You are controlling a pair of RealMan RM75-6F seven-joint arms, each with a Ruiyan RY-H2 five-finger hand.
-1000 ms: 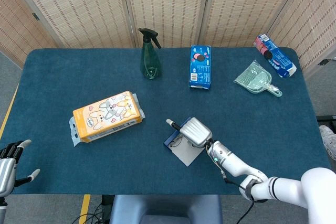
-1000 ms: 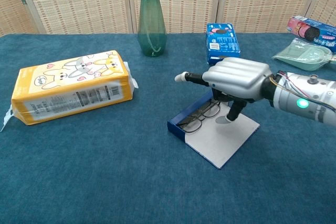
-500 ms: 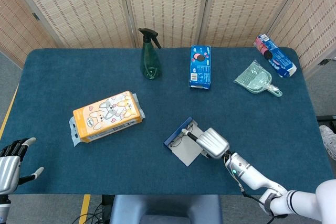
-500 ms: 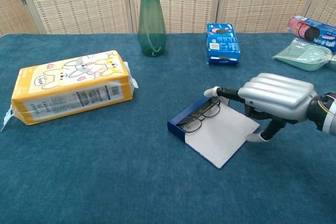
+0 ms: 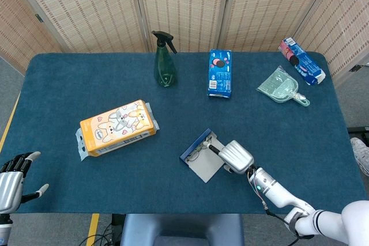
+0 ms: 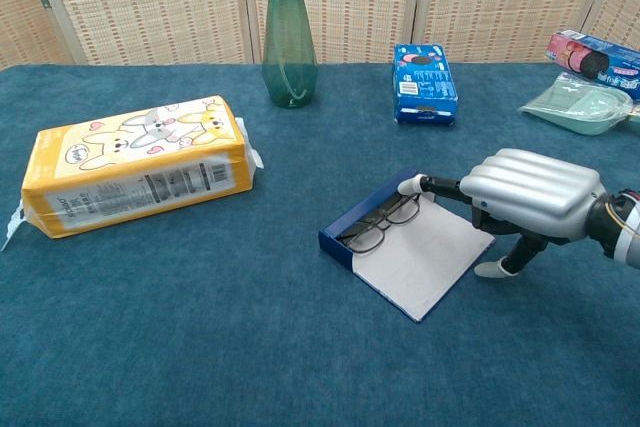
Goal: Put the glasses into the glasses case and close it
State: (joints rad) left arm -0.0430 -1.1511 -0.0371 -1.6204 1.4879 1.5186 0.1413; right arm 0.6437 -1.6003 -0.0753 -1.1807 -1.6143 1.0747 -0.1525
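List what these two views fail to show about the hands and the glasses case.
- Right hand: in the head view its back hides the curled fingers, so contact with the glasses case flap is unclear there.
- Left hand: cut off by the head view's lower left edge; absent from the chest view.
- Glasses: too small in the head view to judge whether they lie fully inside the tray.

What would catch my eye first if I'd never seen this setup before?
Probably the silvery right hand at the near right of the table, one fingertip reaching to the open blue glasses case where the glasses already lie. Next, the bright orange bunny-printed pack on the left and the tall green spray bottle at the back.
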